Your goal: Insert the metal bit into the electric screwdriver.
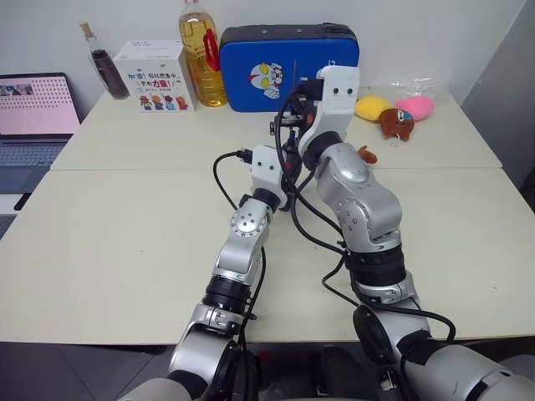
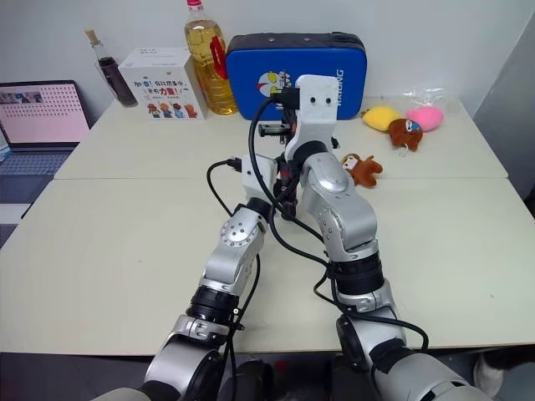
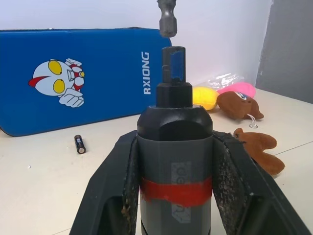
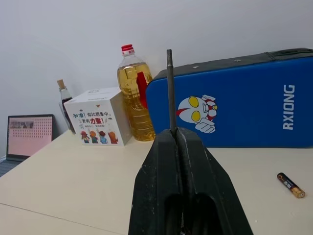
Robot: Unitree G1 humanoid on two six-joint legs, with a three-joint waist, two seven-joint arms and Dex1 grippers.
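We note the left pincer (image 3: 176,196) clamped on the electric screwdriver (image 3: 174,161), which stands between its black fingers (image 3: 115,196) above the table (image 1: 125,242), tip pointing up. The right pincer (image 4: 177,142) is pressed shut on the metal bit (image 4: 169,88), the rod sticking out past its fingertips. In the left wrist view the bit's end hangs just beyond the screwdriver's tip, apart from it. A small battery (image 3: 79,144) lies before the case; plush toys (image 3: 239,105), oil bottle (image 4: 133,98) and white box (image 4: 98,117) stand farther back.
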